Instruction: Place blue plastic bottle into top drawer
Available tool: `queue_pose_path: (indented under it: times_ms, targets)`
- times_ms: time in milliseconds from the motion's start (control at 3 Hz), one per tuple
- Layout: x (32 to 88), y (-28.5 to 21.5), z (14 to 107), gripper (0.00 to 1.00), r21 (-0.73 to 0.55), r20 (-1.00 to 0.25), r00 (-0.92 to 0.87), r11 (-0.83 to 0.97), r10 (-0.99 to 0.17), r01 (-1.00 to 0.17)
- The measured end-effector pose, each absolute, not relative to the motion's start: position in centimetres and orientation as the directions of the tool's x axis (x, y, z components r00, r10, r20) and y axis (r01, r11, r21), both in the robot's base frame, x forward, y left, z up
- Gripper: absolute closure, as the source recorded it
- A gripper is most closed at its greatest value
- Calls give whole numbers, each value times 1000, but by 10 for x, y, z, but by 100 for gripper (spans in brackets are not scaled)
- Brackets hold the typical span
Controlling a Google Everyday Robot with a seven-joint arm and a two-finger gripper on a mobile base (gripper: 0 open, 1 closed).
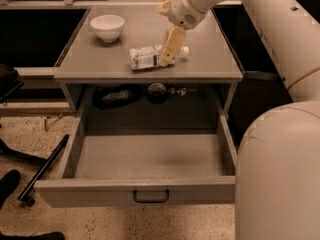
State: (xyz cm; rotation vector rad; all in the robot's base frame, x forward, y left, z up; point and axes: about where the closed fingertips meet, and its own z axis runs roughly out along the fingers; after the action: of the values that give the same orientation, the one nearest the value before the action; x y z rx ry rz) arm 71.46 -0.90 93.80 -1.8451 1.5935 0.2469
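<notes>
Countertop (100,59) — gripper (169,57) at bottle (145,58); top drawer (100,191) open

- Gripper (168,59): cream-yellow, at the 3 o'clock end of the blue plastic bottle (145,58).
- Blue plastic bottle: pale whitish label, white cap (184,50).
- Top drawer (90,193): plain grey, black handle (150,197).
- Bowl (107,27), 10 o'clock of the bottle: white.
- Floor (200,225): beige, dark-speckled.

No legible text: the blue plastic bottle (142,58) label (dark patch included) is unreadable; the gripper (167,58) is over its cap end.
</notes>
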Motion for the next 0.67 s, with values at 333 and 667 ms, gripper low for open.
queue_pose_path:
  times_ms: [333, 667]
  targets:
    - [730, 3, 929, 0, -361, -582, 243, -21, -776, -932]
    - [748, 16, 908, 0, -338, -610, 235, -19, -757, -941]
